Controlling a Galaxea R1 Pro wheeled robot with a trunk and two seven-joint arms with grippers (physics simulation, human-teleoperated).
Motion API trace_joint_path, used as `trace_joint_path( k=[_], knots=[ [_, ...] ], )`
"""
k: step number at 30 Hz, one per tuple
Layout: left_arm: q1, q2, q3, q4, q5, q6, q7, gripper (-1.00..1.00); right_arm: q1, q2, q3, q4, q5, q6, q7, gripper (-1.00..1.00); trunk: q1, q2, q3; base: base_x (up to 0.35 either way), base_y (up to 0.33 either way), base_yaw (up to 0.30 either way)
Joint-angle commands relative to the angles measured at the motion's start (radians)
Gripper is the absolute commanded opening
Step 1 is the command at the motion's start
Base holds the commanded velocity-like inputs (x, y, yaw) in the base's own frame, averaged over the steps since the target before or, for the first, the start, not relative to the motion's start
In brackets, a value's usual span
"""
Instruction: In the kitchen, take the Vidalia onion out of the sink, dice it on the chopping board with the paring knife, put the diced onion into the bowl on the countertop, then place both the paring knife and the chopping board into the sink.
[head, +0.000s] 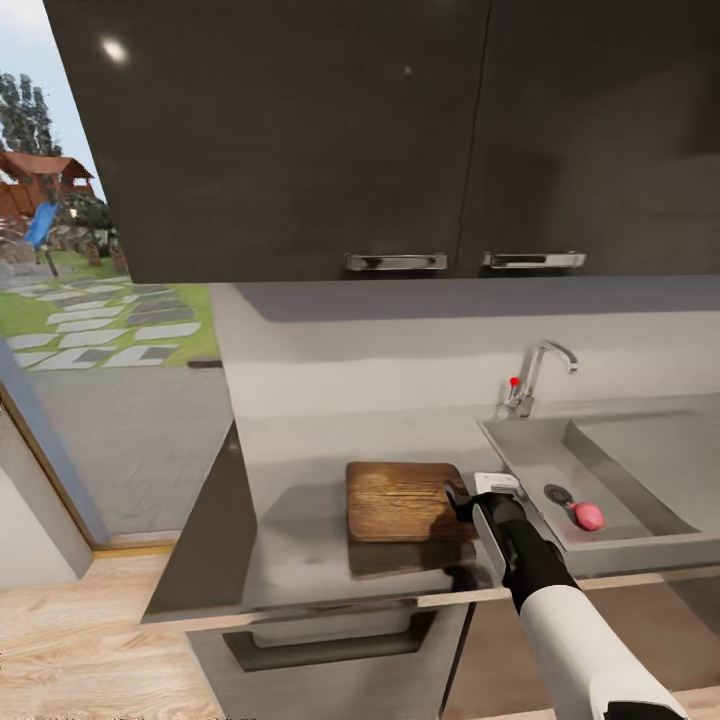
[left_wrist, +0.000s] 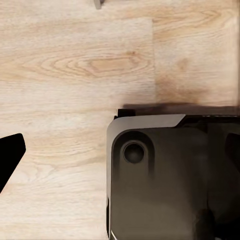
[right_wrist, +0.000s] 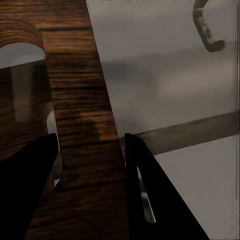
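Barely started: the small pinkish-red onion (head: 588, 515) sat in the steel-grey sink (head: 640, 545) by the drain (uncut). The right gripper (right_wrist: 90, 150) clamped the brown wood-grain chopping board (head: 400, 500) edge above the grey countertop (head: 300, 560). Left gripper: couldn't tell.

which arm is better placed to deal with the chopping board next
Right. The right gripper is already at the chopping board, its fingers straddling the end with the slot. The left wrist view faces the wood floor.

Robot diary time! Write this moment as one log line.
right gripper: straddling brown wooden chopping board edge | pinkish-red Vidalia onion: in steel-grey sink
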Motion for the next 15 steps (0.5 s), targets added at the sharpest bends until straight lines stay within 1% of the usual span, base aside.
trace_joint_path(
  k=[1,4,9,12,15],
  knots=[
    [0.000,0.000,0.001,-0.002,0.001,-0.001,0.000,1.00,-0.001,0.001,-0.003,-0.001,0.001,0.005,-0.004,-1.00,0.001,-0.002,-0.002,0.000,-0.205,0.110],
    [0.000,0.000,0.001,-0.001,0.001,-0.001,0.000,1.00,-0.001,0.001,-0.003,-0.001,0.001,0.005,-0.012,-1.00,0.001,-0.002,-0.002,0.000,-0.206,0.172],
    [0.000,0.000,0.001,-0.001,0.001,-0.001,0.000,1.00,-0.001,0.002,-0.002,0.000,-0.001,0.003,-0.014,-1.00,0.001,-0.002,-0.002,0.000,-0.200,0.263],
    [0.000,0.000,0.001,-0.001,0.001,-0.001,0.000,1.00,-0.001,0.003,-0.002,0.001,0.000,0.002,-0.015,-1.00,0.001,-0.002,-0.002,0.000,-0.088,0.196],
    [0.000,0.000,0.001,-0.001,0.001,-0.001,0.000,1.00,-0.001,0.002,-0.002,0.002,0.000,0.002,-0.027,-1.00,0.001,-0.002,-0.002,0.000,-0.027,0.063]
  ],
)
